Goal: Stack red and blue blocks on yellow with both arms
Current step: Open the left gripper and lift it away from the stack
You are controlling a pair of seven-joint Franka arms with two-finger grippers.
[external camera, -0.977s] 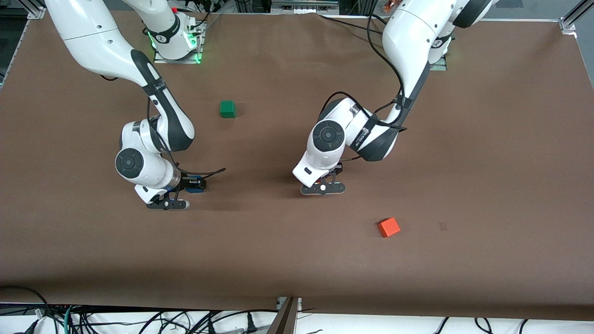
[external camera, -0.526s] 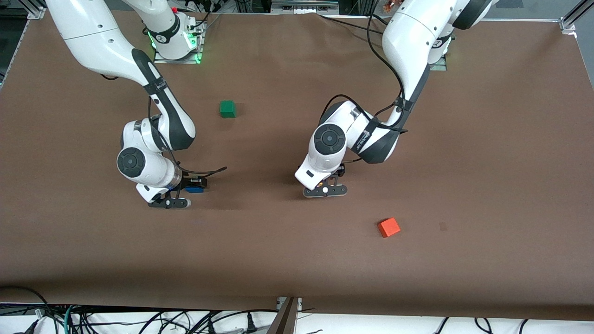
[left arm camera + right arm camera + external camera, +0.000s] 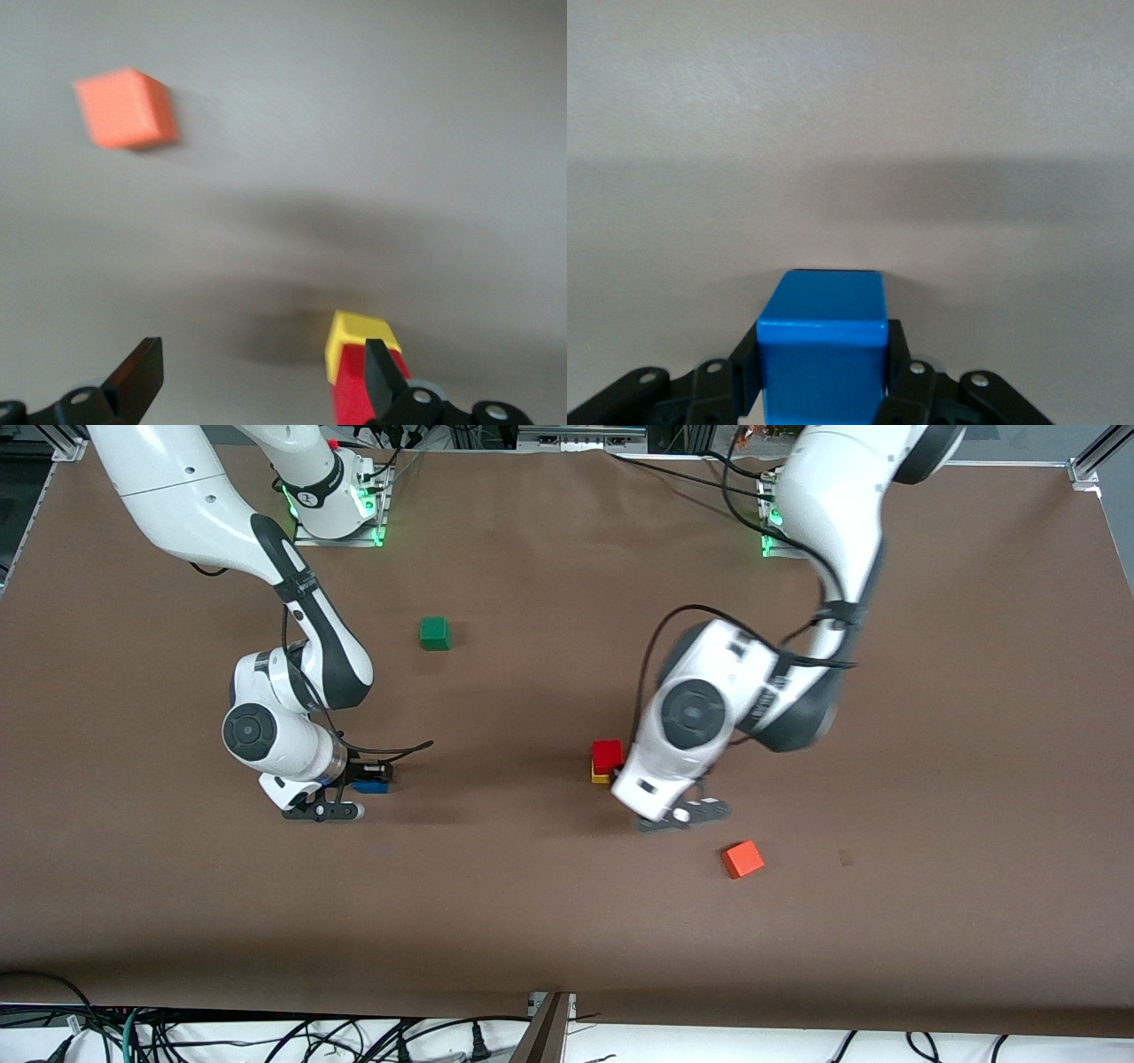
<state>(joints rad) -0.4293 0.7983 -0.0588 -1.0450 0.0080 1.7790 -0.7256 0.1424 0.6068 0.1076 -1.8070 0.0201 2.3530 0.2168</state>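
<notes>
The red block (image 3: pixel 607 755) sits on the yellow cube (image 3: pixel 600 778) near the middle of the table; both also show in the left wrist view, red (image 3: pixel 354 390) against yellow (image 3: pixel 359 332). My left gripper (image 3: pixel 682 813) is open and empty, beside the stack and apart from it, between it and the orange cube; its fingers (image 3: pixel 140 379) stand wide apart around its middle (image 3: pixel 261 385). My right gripper (image 3: pixel 359 784) is shut on the blue block (image 3: pixel 371 785), low at the table toward the right arm's end. The blue block (image 3: pixel 822 350) fills the right gripper (image 3: pixel 822 372).
An orange cube (image 3: pixel 742 859) lies nearer the front camera than the stack, and shows in the left wrist view (image 3: pixel 124 108). A green cube (image 3: pixel 434 633) lies farther from the camera, between the arms. The brown table (image 3: pixel 532 921) stretches wide around them.
My left arm has swung off the stack toward the orange cube, uncovering the red block on the yellow cube. My right gripper with the blue block has hardly moved.
</notes>
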